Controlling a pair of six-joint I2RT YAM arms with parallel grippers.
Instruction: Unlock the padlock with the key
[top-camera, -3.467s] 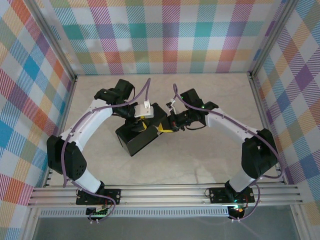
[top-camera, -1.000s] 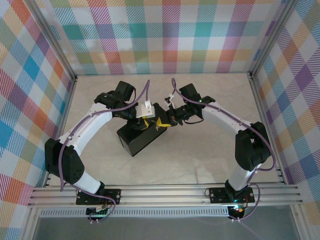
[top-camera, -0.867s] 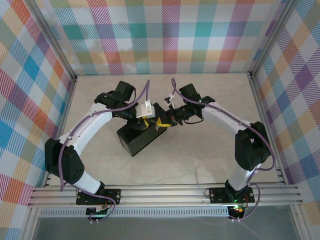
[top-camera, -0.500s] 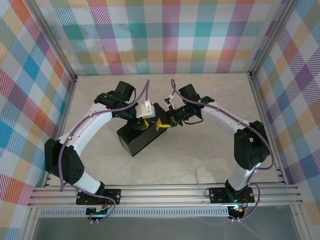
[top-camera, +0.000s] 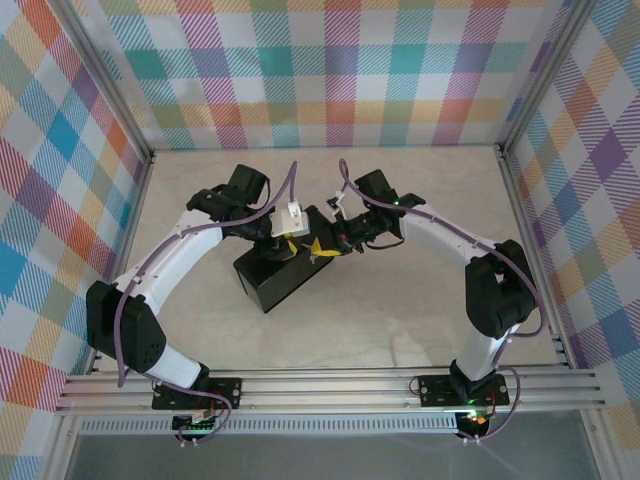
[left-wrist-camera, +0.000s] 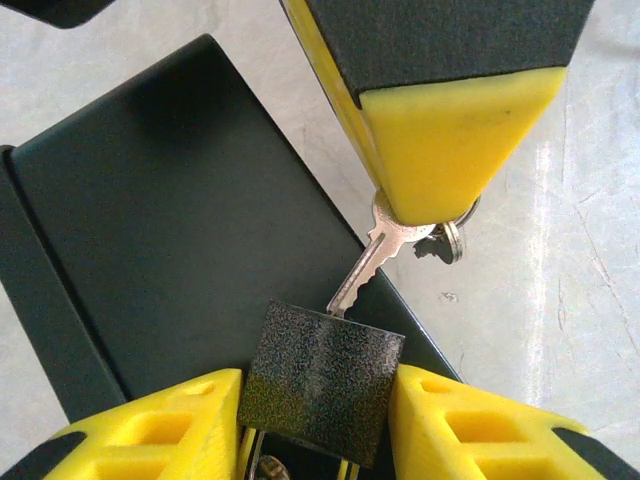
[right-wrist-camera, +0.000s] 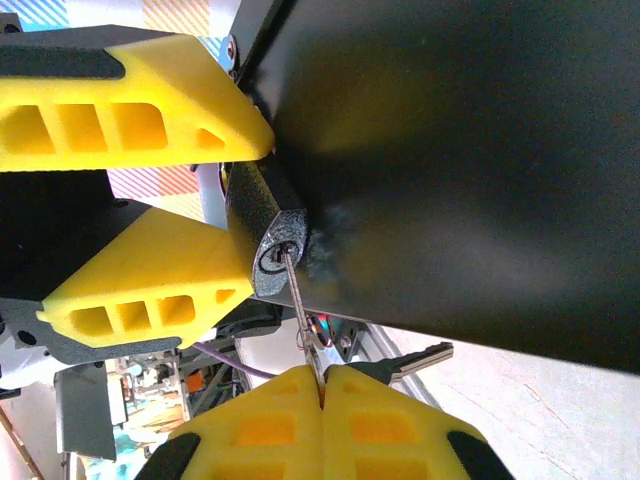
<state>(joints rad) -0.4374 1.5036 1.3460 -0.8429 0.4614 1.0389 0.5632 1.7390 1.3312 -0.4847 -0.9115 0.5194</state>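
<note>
Here we are mid-tabletop (top-camera: 400, 310), both arms meeting over the far end of the dark box (left-wrist-camera: 150, 230). The left fingers (left-wrist-camera: 205, 400) stand partway apart and clamp the padlock (left-wrist-camera: 322, 380) by its two flanks, one yellow pad on each side. The little speckled black body sits right at the box's edge, keyhole face turned away from the left wrist, straight at the other arm. And there is the key (left-wrist-camera: 365, 265)! The right fingers (right-wrist-camera: 380, 405) are pinched tight on its head, a second key (right-wrist-camera: 415, 360) dangling off the ring beside them. The key's long axis runs on a slant, at an angle to the lock body, blade tip down at the keyway. From the right wrist you see the thin blade entering the round keyway; how deep it sits I cannot tell.
</note>
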